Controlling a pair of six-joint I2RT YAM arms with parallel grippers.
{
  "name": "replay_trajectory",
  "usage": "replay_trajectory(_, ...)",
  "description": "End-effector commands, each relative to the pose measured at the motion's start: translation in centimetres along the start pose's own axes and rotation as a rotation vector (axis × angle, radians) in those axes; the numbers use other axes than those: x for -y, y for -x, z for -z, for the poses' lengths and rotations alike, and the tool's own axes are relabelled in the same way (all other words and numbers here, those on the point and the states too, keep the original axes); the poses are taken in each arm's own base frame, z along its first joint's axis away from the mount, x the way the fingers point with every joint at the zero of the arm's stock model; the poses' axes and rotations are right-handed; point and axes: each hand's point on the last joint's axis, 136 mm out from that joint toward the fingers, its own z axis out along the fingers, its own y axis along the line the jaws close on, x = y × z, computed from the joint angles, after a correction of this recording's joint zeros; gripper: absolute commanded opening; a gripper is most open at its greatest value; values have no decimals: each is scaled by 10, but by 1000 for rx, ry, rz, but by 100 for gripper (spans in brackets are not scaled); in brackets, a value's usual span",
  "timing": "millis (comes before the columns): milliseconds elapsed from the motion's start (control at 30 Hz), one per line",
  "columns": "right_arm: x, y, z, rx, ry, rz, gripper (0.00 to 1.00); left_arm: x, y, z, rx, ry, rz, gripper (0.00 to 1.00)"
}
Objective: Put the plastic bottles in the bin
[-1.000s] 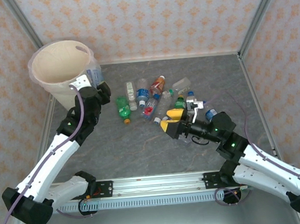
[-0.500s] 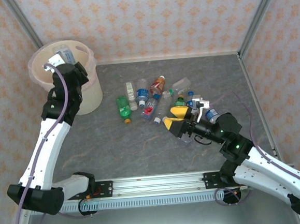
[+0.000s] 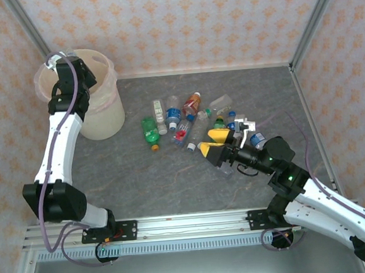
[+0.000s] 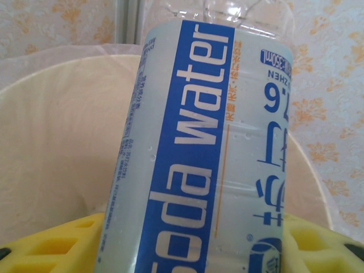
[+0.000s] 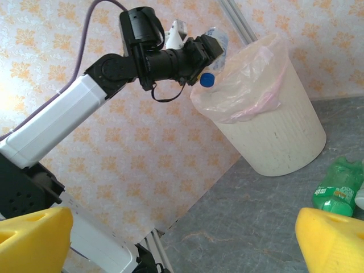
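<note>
Left wrist view: my left hand [image 4: 187, 250] is clamped on a clear soda-water bottle [image 4: 210, 142]. Its yellow pads [image 4: 51, 244] sit either side of the blue label, with the inner wall of the cream bin [image 4: 51, 142] behind. In the right wrist view the bottle hangs cap-down, high in the frame above the bin's rim. It is over the mouth, near its middle. If I let go here, it should drop inside. In the top view, right of centre, my right hand [image 3: 213, 141] stands wide and empty just beside the pile of bottles [image 3: 181, 121] on the worktop [image 3: 173, 181]. The pile is crowded, so closing there could knock neighbouring bottles and send them rolling.
</note>
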Motion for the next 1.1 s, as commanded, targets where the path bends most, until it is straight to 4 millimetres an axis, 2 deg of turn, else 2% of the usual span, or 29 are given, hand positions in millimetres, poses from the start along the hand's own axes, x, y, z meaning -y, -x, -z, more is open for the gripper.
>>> replay_trajectory(0, -13, 17, 3, 40, 20, 23, 100, 2, 16, -8, 10, -14, 28, 56)
replay_trajectory(133, -12, 16, 3, 37, 11, 18, 100, 1, 17, -17, -8, -7, 31, 59)
replay_trajectory(167, -10, 15, 3, 35, 8, 16, 100, 2, 16, -18, -12, -13, 34, 63)
replay_trajectory(200, -10, 15, 3, 38, 5, 16, 100, 3, 16, -18, -14, -21, 37, 70)
replay_trajectory(267, -8, 14, 2, 36, 2, 12, 100, 3, 18, -16, -11, -24, 51, 93)
replay_trajectory(300, -7, 13, 1, 32, -1, 11, 100, 4, 20, -13, -6, -32, 57, 99)
replay_trajectory(667, -1, 6, -4, 26, -5, -18, 100, 28, 36, 28, 36, -164, 104, 99)
replay_trajectory(867, 8, 5, -4, 29, -42, -28, 100, 58, 22, 57, 39, -262, 100, 99)
replay_trajectory(1067, 30, 2, -3, 38, -153, -40, 100, 102, -9, 92, 7, -388, 64, 99)
